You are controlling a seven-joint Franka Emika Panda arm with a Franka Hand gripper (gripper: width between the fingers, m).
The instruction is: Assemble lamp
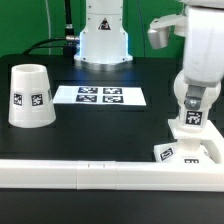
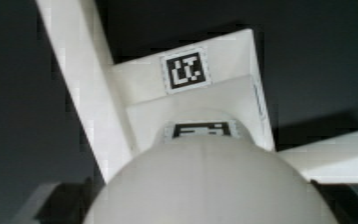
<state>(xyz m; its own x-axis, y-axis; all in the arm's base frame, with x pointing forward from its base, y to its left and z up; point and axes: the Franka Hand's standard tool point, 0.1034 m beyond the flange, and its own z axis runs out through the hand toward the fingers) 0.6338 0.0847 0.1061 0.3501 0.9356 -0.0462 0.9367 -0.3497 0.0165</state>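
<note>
My gripper [image 1: 192,106] is shut on the white bulb [image 1: 192,120], holding it upright by its round head at the exterior view's right. The bulb's stem, with a square tag on it, reaches down to the flat square base [image 1: 205,153]; I cannot tell whether it is seated in it. In the wrist view the bulb's round head [image 2: 202,180] fills the frame between the dark fingers [image 2: 51,203] of my gripper [image 2: 202,208], with the tagged base [image 2: 220,60] beyond it. The tapered shade [image 1: 30,97] stands apart, mouth down, at the exterior view's left.
The long white rail [image 1: 90,172] runs along the front edge, and the base lies against it; it also shows in the wrist view [image 2: 78,75]. The marker board [image 1: 100,96] lies at mid table. The robot's own pedestal [image 1: 103,40] stands at the back.
</note>
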